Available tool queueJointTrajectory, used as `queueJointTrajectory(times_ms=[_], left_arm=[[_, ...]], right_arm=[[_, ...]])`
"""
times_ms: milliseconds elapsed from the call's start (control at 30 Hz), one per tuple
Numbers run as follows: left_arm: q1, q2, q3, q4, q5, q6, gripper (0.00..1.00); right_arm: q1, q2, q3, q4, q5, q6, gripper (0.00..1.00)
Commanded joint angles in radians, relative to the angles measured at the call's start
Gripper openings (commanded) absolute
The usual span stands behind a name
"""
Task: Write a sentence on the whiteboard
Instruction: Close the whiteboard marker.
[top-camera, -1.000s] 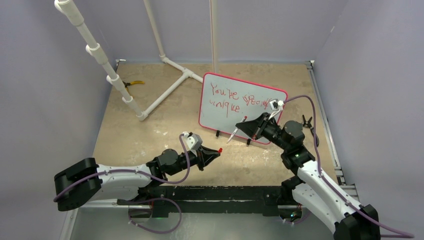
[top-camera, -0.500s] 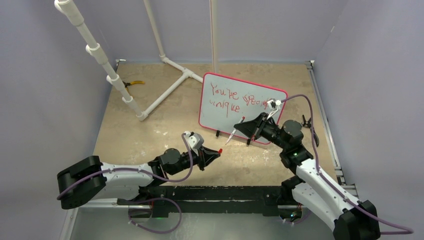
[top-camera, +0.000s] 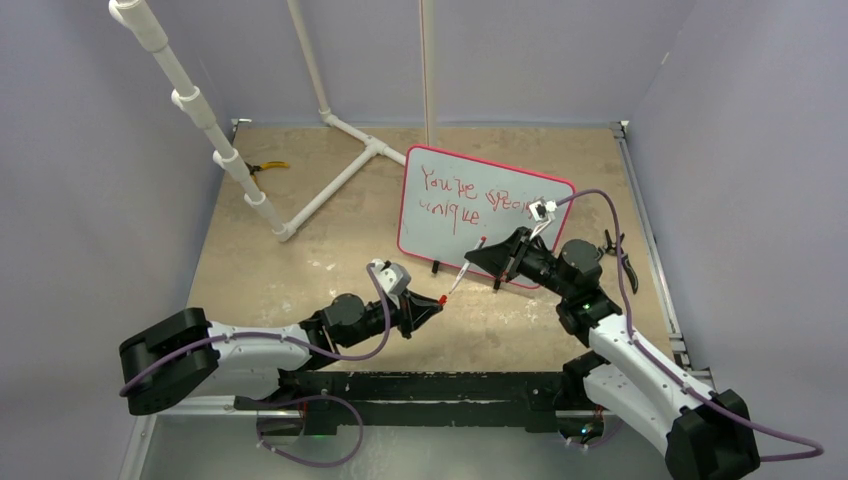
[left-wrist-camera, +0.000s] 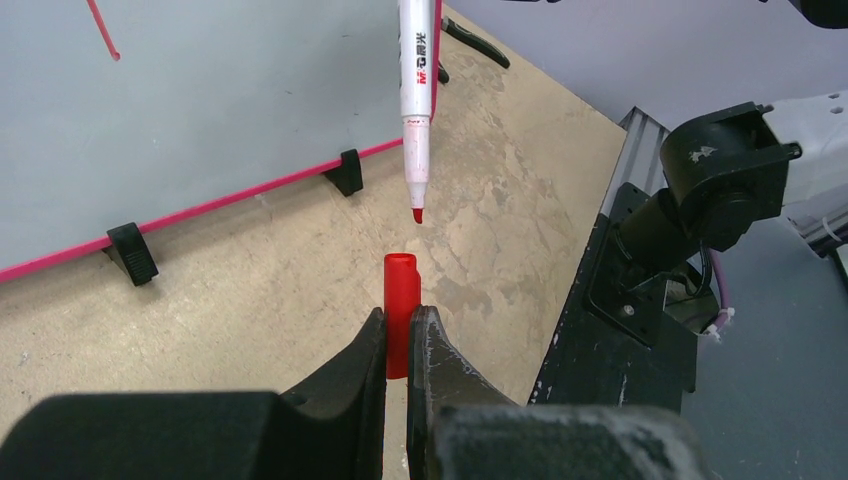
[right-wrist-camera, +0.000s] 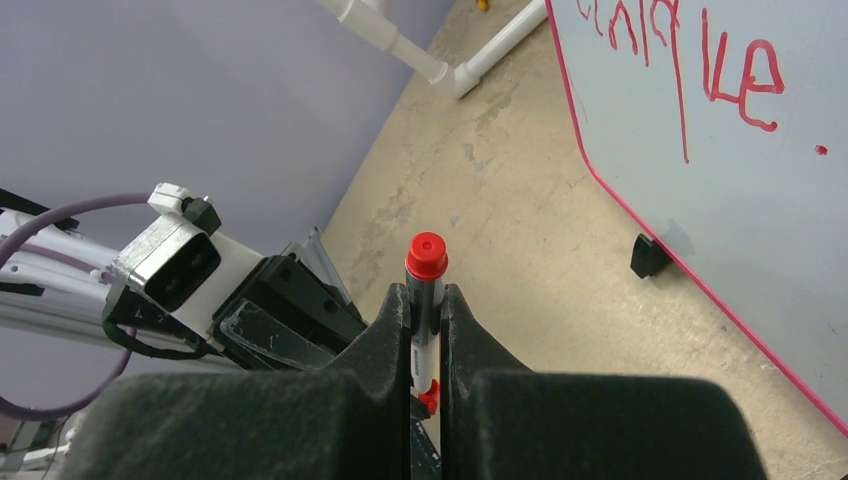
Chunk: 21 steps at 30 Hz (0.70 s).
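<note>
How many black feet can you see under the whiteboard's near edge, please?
2. In the left wrist view, one foot sits leftward under the pink edge of the whiteboard, the other further right. Any behind the board are hidden.

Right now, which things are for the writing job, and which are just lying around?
For the job: whiteboard, red sentence, marker in the right gripper, red cap in the left gripper.

Just lying about: yellow-handled pliers, white pipe frame, black tool at the right edge.
</note>
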Motion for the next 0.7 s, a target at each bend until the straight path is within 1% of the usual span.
queueJointTrajectory(times_ms=[0,667], left_arm=[[0.006,0.01,0.035,0.071,0.02,-0.026,0.0],[0.007,0.039,0.047,0.091,0.022,-0.033,0.0]], right_arm=[[0.004,0.007,-0.009,0.057,-0.03,0.003,0.0],[0.008,0.031,-0.015,0.085,-0.038,0.006,0.0]])
